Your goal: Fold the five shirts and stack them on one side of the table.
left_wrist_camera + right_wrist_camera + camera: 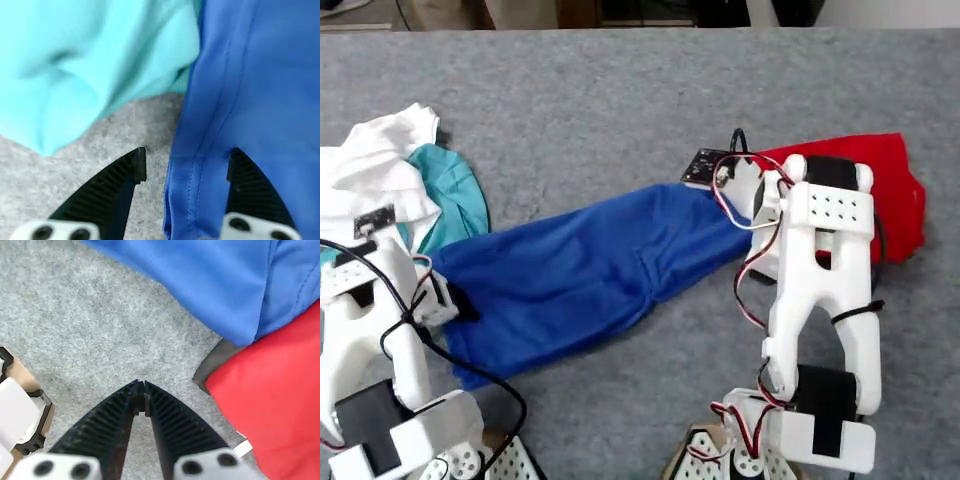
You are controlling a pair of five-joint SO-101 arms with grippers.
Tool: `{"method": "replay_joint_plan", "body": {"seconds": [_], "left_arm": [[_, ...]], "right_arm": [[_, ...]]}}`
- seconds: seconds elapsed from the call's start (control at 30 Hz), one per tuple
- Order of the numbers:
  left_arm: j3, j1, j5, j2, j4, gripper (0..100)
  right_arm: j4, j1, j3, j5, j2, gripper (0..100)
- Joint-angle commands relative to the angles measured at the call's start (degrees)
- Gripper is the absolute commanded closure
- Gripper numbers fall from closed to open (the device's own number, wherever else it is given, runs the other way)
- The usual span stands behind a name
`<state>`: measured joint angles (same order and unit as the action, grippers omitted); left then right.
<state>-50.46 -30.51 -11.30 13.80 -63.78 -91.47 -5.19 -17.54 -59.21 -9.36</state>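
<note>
The teal shirt (pixel 455 200) (mostly, it seems) hides under the white shirt (pixel 370 165).

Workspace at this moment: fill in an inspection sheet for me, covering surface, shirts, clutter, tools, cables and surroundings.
Surface: grey felt-like table top, flat, bare towards the far edge.
Job's things: long blue cloth shirt stretched across the middle, unfolded; red cloth shirt partly under the right arm; crumpled white cloth shirt lying over a teal cloth shirt on the left. No stack yet.
Clutter: nothing seen.
Tools: left tool open, astride the blue shirt's hemmed edge; right tool shut, empty, over bare felt beside the blue and red shirts.
Cables: red, white and black wires along the right arm; black cable looping by the left arm.
Surroundings: dim furniture beyond the far edge, unidentifiable.
</note>
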Motion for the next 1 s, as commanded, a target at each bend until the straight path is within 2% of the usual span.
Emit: {"method": "replay_joint_plan", "body": {"seconds": [0.0,0.13,0.37,0.53,0.67,0.8,0.97], "left_arm": [[-0.7,0.09,-0.26,-1.98,1.32,74],[2.29,0.97,-0.26,-6.9,1.23,82],[5.71,8.18,-0.35,-12.97,0.35,97],[8.44,10.99,2.73,-12.88,0.09,98],[16.88,14.42,6.15,-10.68,-8.44,98],[27.52,20.66,9.05,-4.88,-17.32,98],[38.68,34.02,11.69,1.1,-24.97,97]], "right_arm": [[0.26,0.92,-0.04,1.05,-2.24,99.5],[0.26,0.92,-0.04,1.05,-2.24,99.5],[0.26,0.92,0.04,1.05,-2.33,99.5],[0.26,0.84,0.31,1.05,-2.33,99.5],[0.7,0.75,0.4,1.05,-2.42,99.5],[0.79,0.4,0.4,1.05,-2.42,99.6],[3.34,-0.04,-0.04,2.02,-6.55,99.6]]}}
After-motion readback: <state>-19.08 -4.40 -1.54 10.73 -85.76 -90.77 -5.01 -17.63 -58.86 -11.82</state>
